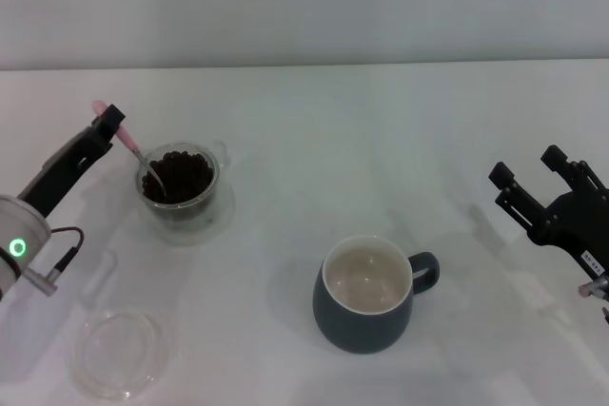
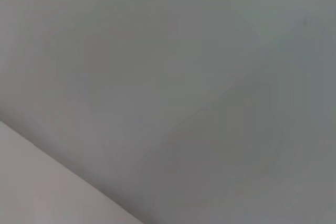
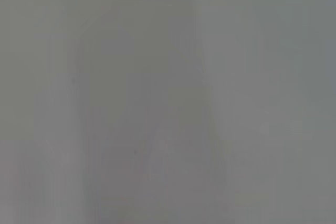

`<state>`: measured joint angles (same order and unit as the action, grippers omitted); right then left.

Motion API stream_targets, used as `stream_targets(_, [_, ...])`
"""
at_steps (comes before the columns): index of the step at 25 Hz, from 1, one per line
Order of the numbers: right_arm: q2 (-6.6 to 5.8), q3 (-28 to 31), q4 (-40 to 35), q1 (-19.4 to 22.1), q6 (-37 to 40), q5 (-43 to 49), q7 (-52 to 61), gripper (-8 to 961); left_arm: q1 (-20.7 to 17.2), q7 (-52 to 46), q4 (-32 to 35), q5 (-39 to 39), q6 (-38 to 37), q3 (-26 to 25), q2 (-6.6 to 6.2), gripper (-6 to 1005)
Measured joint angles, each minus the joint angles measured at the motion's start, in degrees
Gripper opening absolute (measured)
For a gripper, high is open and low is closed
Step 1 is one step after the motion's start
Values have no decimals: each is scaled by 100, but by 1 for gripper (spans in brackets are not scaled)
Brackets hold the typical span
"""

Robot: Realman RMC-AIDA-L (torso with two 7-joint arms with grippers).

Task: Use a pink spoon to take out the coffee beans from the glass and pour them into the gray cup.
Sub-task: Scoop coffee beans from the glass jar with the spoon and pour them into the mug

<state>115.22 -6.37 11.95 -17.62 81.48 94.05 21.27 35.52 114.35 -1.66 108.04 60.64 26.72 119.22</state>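
On the counter (image 1: 400,140), the gray cup (image 1: 366,297) is seen nearest, empty. The right claw (image 1: 538,178) is spread, idle. Farther off, the pink spoon (image 1: 133,151) is pinched by the left claw (image 1: 112,125), dipped into coffee beans (image 1: 186,173) in the glass (image 1: 183,187).

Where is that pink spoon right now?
In the head view, far left: the left gripper holds the pink spoon by its handle, its bowl dipped into the glass of coffee beans.

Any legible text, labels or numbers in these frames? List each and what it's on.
None legible.
White label on the right end effector: too small to read.
Gray cup, glass, pink spoon: no markings visible.
Wrist views: no text.
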Motion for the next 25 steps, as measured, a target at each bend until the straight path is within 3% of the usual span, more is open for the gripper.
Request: stream_targets(25, [0,39,1,-39,-55,-47,0,852,-107,-1797,364,-1,28,26,-22,132])
